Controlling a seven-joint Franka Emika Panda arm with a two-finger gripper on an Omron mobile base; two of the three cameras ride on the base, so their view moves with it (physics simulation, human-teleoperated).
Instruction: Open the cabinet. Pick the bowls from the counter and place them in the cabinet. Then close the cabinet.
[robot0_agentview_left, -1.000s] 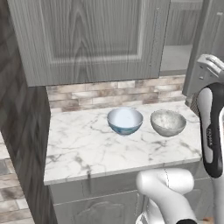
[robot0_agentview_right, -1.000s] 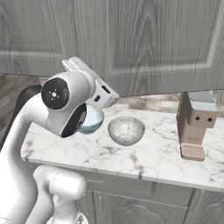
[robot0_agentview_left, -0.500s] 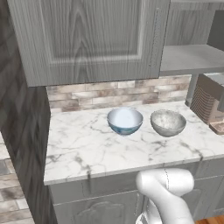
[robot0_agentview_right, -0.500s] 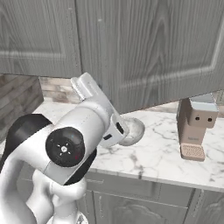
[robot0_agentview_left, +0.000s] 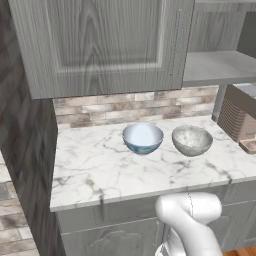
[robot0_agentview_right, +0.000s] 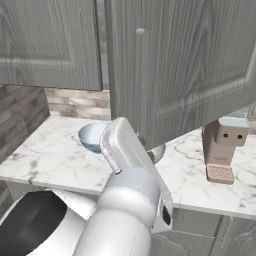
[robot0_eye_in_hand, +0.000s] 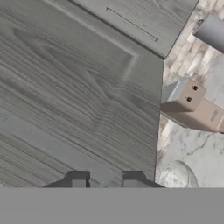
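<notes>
Now, change: the right door (robot0_agentview_right: 175, 65) of the cabinet (robot0_agentview_left: 100, 45) has swung well out over the last second and stands wide over the counter (robot0_agentview_left: 100, 170); a second ago I saw it partly open.
Shelf: the grey shelf (robot0_agentview_left: 220, 67) is bare to view above the counter's right end.
Left door: shut, its bar handle (robot0_agentview_left: 176, 45) untouched.
Pincer: the gripper (robot0_eye_in_hand: 105, 180) sits close against the open door's panel; its tips show a narrow gap, but I cannot tell whether they hold anything.
Bowls: the blue bowl (robot0_agentview_left: 142, 138) and the speckled bowl (robot0_agentview_left: 192, 140) stand side by side, apart, near the middle of the counter toward its back edge.
Coffee machine (robot0_agentview_right: 223, 150): at the counter's right end.
Meaning: I judge the opening step about done; next I back off the door and go for a bowl.
</notes>
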